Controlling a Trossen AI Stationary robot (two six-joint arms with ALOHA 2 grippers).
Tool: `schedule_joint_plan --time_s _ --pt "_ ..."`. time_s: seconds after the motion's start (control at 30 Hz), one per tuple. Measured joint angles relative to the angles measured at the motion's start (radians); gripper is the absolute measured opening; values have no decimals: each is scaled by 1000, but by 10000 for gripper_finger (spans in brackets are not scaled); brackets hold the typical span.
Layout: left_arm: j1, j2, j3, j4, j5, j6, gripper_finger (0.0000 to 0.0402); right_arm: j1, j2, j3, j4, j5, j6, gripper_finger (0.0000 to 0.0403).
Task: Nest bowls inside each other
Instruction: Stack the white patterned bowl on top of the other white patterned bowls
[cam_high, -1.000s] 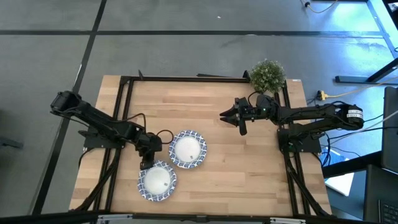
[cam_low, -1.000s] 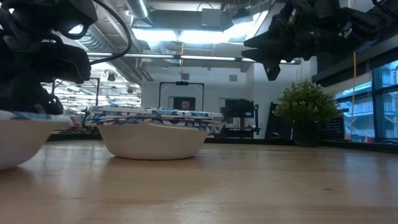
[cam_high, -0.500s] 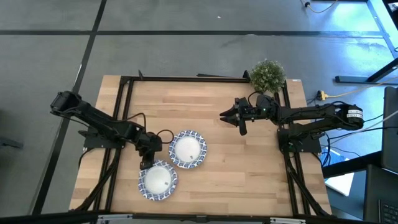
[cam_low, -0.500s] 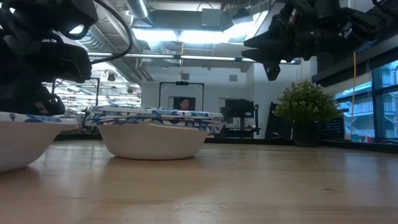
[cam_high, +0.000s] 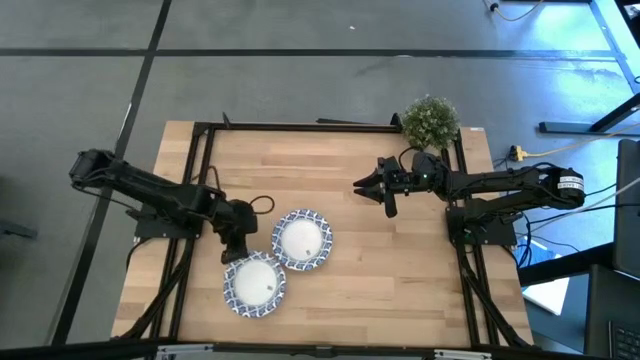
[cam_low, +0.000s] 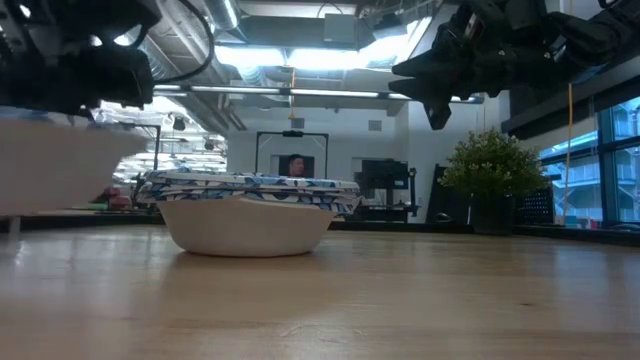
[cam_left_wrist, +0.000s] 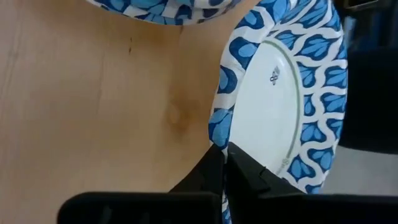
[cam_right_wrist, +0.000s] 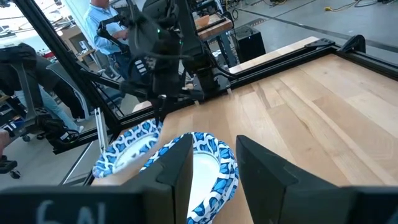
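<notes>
My left gripper (cam_high: 238, 258) is shut on one blue-and-white rimmed bowl (cam_high: 254, 284) near the table's near left. In the low view this bowl (cam_low: 50, 170) hangs above the tabletop. A stack of nested bowls (cam_high: 302, 240) rests on its base beside it, to the right and farther back, and shows in the low view (cam_low: 245, 212). My right gripper (cam_high: 364, 186) is open and empty, raised over the table's middle right. In its wrist view (cam_right_wrist: 211, 158) its fingers frame the stack (cam_right_wrist: 208, 168). My left gripper pinches the bowl's patterned rim (cam_left_wrist: 217, 140) between its two fingers, on the side of the bowl toward the table's far edge. The fingers come slanting down from the far left. The bowl is lifted clear of the table, roughly level.
A small green potted plant (cam_high: 430, 120) stands at the far right corner. A black frame (cam_high: 300, 126) runs along the table's far and side edges. Bare wood (cam_high: 400, 280) lies to the right of the bowls. A person (cam_right_wrist: 102, 22) shows beyond the table.
My left gripper has gone up and a little toward the far edge with the bowl. The bowl stood on the table before and now hangs clear above it. The stack and my right gripper have kept still.
</notes>
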Motion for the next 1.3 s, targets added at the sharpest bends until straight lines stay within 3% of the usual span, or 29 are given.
schedule_joint_plan --time_s 0.33,0.53,1.0,1.3 --pt "69 -157 0 -45 45 -33 0 0 0 0 0 0 0 124" --pt "139 -184 0 62 61 -51 0 0 0 0 0 0 -1 124" --pt "307 -159 0 267 -40 -204 0 0 0 0 -1 0 -27 124" --pt "315 -19 0 429 -75 -209 0 0 0 0 -1 0 -52 124"
